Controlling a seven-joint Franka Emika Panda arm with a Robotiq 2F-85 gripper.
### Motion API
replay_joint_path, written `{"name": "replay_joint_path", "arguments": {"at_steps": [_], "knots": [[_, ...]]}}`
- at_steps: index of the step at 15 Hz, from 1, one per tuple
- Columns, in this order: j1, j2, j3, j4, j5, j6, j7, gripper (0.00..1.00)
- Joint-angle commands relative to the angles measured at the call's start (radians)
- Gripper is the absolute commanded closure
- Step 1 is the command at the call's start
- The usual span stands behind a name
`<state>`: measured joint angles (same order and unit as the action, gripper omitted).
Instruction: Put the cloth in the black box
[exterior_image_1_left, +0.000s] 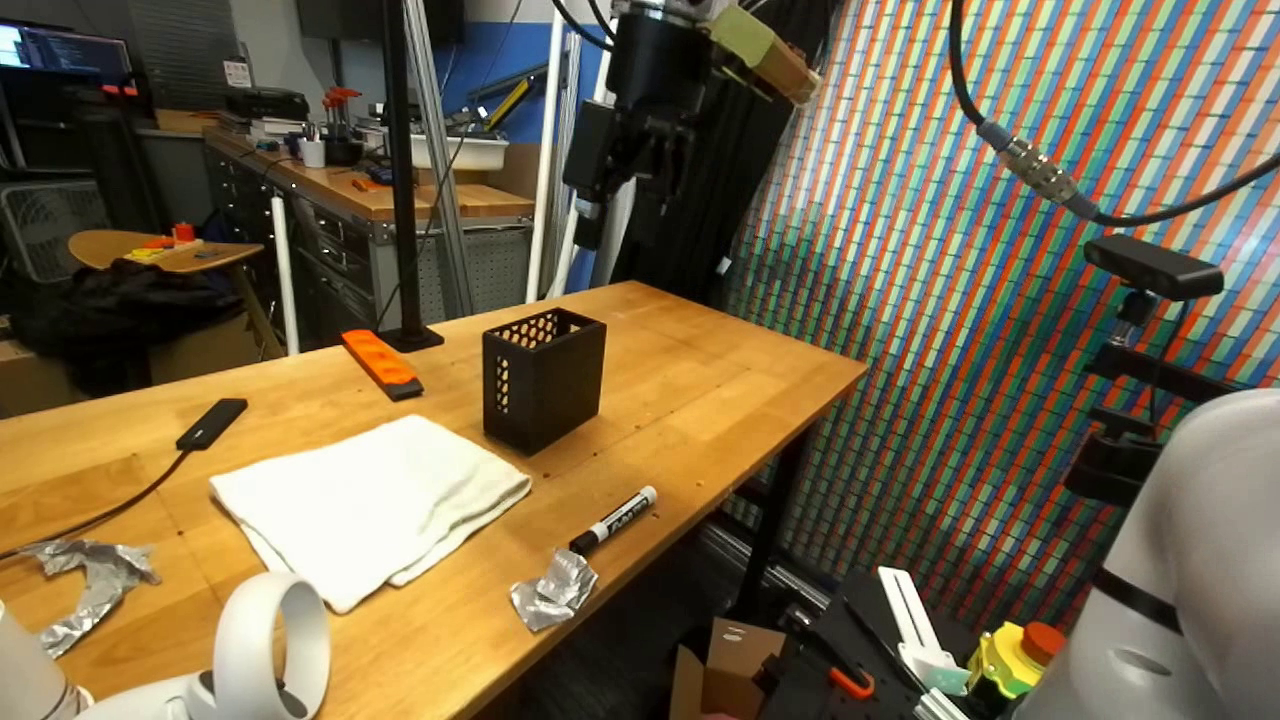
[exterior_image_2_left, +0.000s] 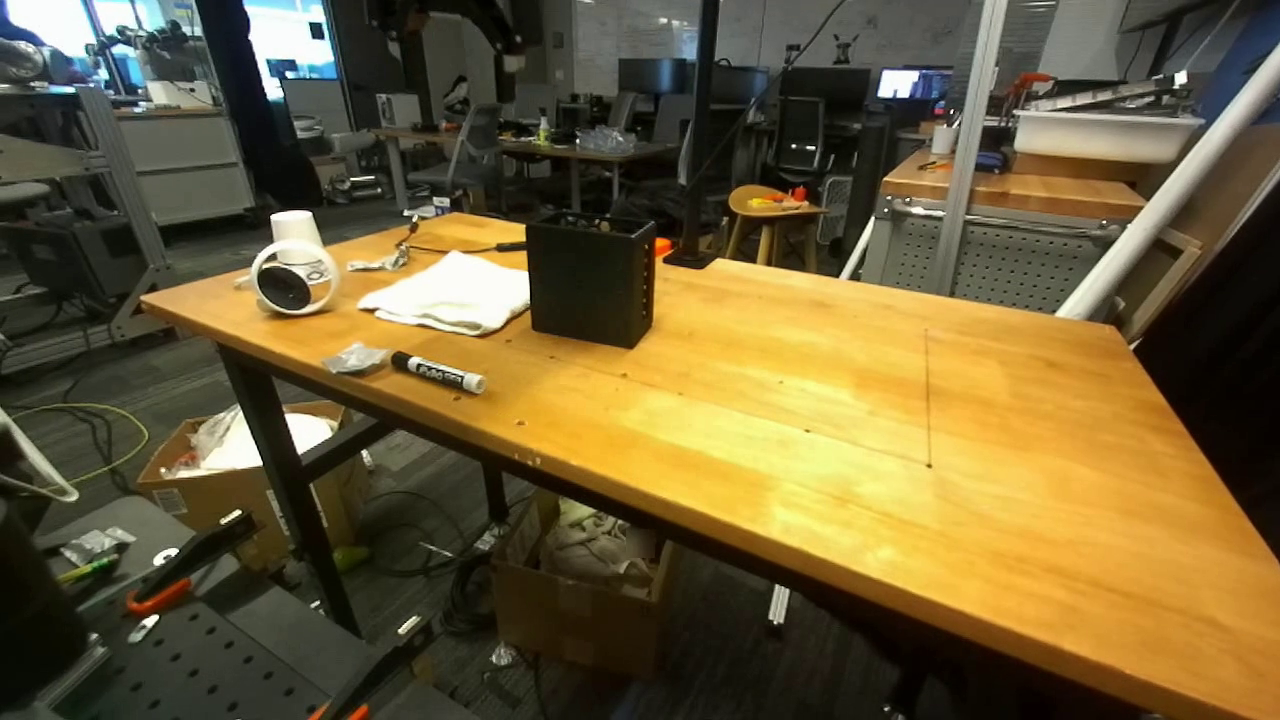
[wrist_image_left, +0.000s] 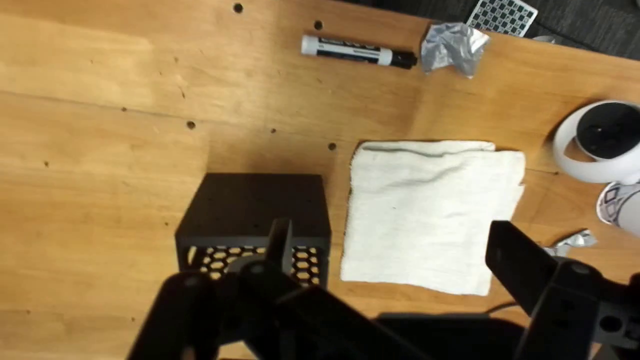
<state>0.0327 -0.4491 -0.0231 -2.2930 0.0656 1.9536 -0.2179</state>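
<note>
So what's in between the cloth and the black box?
Just a narrow strip of bare wooden tabletop: the wrist view shows it between the white cloth and the black box.

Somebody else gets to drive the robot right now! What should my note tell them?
Gripper: the gripper is open, holding nothing, up above the table.
Things: the white cloth lies folded on the table beside the black box, which stands with its open top facing up.
Done: no step of the job shows as finished; the cloth is outside the box.
Left: grip the cloth, lift it over the box and let it down inside.
</note>
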Motion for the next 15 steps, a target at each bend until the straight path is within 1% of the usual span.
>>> {"name": "replay_joint_path", "arguments": {"at_steps": [1,4,5,8,11,15], "knots": [[0.066,0.001,0.041,0.024,0.027,0.092,-0.017,0.00],[0.128,0.062,0.078,0.068,0.037,0.197,-0.034,0.00],[0.142,0.076,0.083,0.077,0.041,0.222,-0.043,0.00],[0.178,0.173,0.103,0.101,0.037,0.324,-0.078,0.00],[0.195,0.261,0.107,0.101,0.041,0.403,-0.148,0.00],[0.185,0.392,0.112,0.098,0.032,0.500,-0.249,0.00]]}}
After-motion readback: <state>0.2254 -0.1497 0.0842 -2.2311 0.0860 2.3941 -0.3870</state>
